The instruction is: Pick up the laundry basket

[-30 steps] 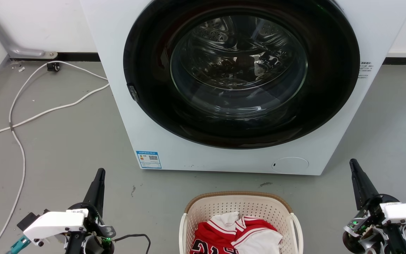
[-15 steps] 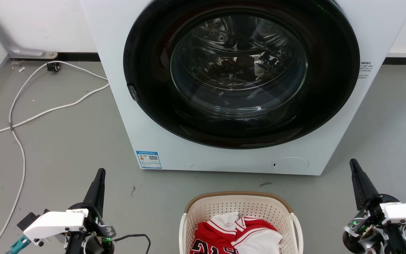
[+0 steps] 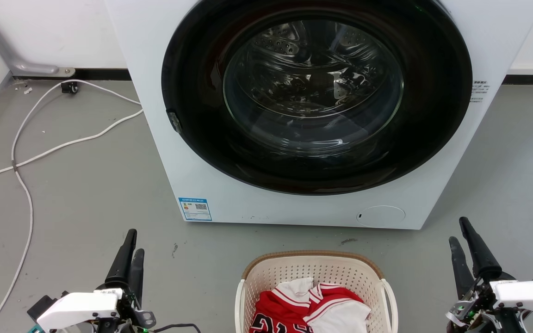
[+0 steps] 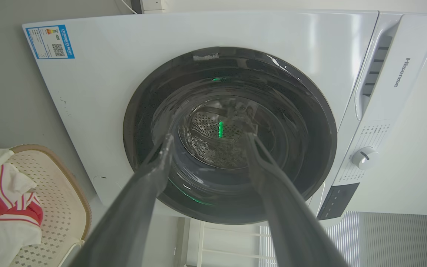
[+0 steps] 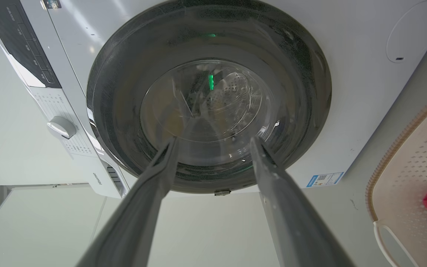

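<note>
The laundry basket point(image 3: 312, 255), cream-white and perforated with a brown rim, stands on the floor in front of the washing machine, at the bottom centre of the head view. A red and white jersey point(image 3: 303, 305) lies inside it. My left gripper point(image 3: 135, 241) is open and empty, well to the basket's left. On the basket's right, my right gripper point(image 3: 458, 230) is open and empty too. Both point toward the machine. The left wrist view has the basket point(image 4: 50, 193) at its lower left beside the open left gripper point(image 4: 209, 136). In the right wrist view the basket point(image 5: 402, 185) sits right of the open right gripper point(image 5: 214, 139).
A white front-loading washing machine point(image 3: 201, 175) with a dark round door point(image 3: 312, 92), shut, stands right behind the basket. White cables point(image 3: 26, 157) trail over the grey floor on the left. A grey pipe point(image 3: 12, 58) runs along the wall at the upper left.
Both grippers have opened: each now shows two fingers apart instead of one. Both have also dropped slightly lower in the head view. The basket has not moved.
</note>
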`<state>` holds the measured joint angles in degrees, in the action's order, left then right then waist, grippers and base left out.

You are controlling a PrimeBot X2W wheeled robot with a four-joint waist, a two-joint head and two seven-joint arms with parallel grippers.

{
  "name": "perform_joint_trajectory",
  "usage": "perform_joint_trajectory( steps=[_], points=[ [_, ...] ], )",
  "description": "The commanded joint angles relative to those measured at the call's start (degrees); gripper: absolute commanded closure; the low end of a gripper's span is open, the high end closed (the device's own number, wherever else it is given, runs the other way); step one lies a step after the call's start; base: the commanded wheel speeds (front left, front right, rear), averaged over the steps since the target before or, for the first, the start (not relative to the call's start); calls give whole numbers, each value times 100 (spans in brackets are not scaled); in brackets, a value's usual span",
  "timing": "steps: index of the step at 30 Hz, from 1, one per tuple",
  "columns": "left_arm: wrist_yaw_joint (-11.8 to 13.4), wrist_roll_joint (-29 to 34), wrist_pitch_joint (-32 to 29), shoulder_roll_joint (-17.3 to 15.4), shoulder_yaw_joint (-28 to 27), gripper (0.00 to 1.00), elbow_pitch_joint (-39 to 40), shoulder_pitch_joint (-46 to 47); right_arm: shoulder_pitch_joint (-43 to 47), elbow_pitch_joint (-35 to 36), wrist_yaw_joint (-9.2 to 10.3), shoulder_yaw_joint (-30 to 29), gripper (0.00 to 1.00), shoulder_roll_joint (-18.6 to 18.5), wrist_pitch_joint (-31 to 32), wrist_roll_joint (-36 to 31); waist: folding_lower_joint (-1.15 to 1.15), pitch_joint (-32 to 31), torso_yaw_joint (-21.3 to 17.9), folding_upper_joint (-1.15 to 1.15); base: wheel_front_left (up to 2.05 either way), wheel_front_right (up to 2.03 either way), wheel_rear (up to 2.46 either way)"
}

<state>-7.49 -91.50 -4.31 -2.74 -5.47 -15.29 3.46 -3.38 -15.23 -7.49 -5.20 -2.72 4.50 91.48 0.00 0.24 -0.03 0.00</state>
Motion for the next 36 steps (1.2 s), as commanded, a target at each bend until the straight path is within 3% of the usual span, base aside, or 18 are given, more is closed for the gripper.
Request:
perform_joint_trajectory(
  steps=[1, 17, 25, 36],
  points=[
    [0, 55, 46, -17, 20, 0, 129, 45, -53, 138, 0, 26, 0, -12, -47, -40, 0, 1, 0, 0, 0, 0, 0],
    [20, 738, 453, -18, -111, 0, 127, -78, 20, 146, 0, -30, 0, -15, -458, -914, 0, 1, -11, 0, 0, 0, 0],
    [139, 1443, 631, -18, -317, 0, 341, -100, -16, 134, 0, -137, 0, -16, -638, -1961, 0, 11, -10, 0, 0, 0, 0],
    [389, 2602, 856, -19, -298, 0, 990, -203, -10, 968, 0, -198, 0, -17, -867, -3857, 0, 53, -11, 0, 0, 0, 0]
  ],
)
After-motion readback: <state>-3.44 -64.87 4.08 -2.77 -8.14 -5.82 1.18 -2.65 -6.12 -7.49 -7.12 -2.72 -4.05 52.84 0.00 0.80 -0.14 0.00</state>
